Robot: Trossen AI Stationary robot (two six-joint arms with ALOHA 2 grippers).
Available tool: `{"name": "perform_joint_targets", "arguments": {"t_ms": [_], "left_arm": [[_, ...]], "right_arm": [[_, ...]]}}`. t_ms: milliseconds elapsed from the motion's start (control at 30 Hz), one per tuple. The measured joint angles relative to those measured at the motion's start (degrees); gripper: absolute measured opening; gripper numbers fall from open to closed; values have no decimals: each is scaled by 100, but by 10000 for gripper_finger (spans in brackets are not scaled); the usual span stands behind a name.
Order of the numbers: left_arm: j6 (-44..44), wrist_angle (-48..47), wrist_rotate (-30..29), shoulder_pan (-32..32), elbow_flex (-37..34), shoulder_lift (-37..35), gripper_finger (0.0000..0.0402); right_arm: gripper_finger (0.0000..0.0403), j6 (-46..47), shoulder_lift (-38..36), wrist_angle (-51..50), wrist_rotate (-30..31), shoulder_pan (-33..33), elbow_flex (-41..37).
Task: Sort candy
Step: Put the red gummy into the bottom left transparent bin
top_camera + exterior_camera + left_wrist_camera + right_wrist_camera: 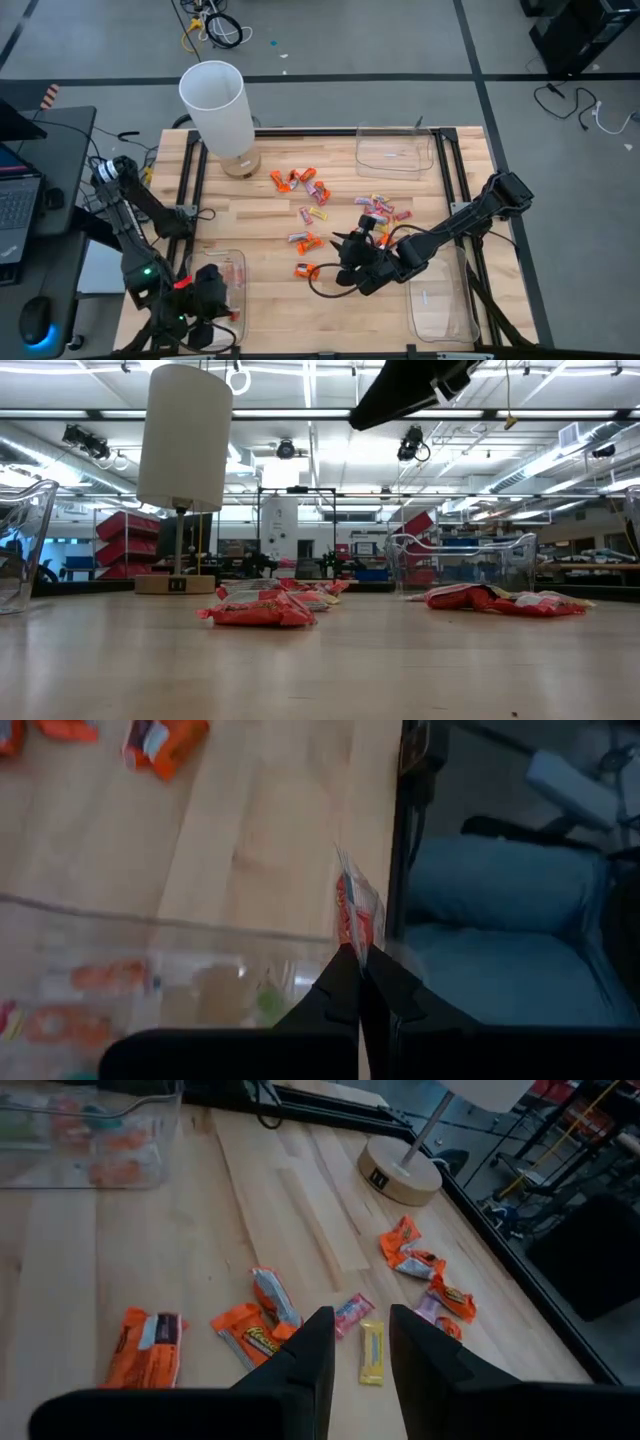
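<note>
At the near left corner of the bench (260,215), the left pincer (358,982) hangs above a clear tray (236,262), its fingers pressed together on one orange-wrapped sweet (353,910) that sticks up from between the tips. Through the tray's wall, the left wrist view shows a few more wrapped pieces lying inside, some orange and one greenish.

Further back on the left side stands a lamp (218,108) with a tall white shade and a round wooden base.

Across the middle of the bench lies the loose candy (305,183), in small groups: orange pieces near the lamp base, a pink-and-yellow group (380,208) toward the right, and a few orange ones nearer the front edge. Seen from the low camera, the sweets lie flat on the wood in two low heaps.

Just right of the middle, the right pincer (357,1345) hovers high over the front-centre sweets. Its two dark fingers stand apart with nothing between them, and beyond the tips lie a yellow piece (371,1352), a pink piece (351,1313) and an orange one (251,1334).

At the back right sits an empty-looking clear tray (394,150), and another clear tray (441,305) sits at the front right, partly under the right arm.
</note>
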Motion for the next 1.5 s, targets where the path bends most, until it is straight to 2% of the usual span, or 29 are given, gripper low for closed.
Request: {"name": "perform_joint_targets", "arguments": {"t_ms": [400, 767, 1167, 1500], "left_arm": [[-1223, -1199, 556, -264, -9, 2, 0], [-1420, -1176, 576, -303, -247, 7, 1], [-1472, -1164, 501, -303, -247, 14, 68], [-1461, -1218, 526, -299, -247, 272, 97]], "right_arm": [[84, 63, 0, 165, -325, 0, 0], [85, 102, 0, 232, -474, 2, 0], [86, 167, 0, 230, -478, 2, 0], [87, 165, -2, 222, -489, 1, 0]]}}
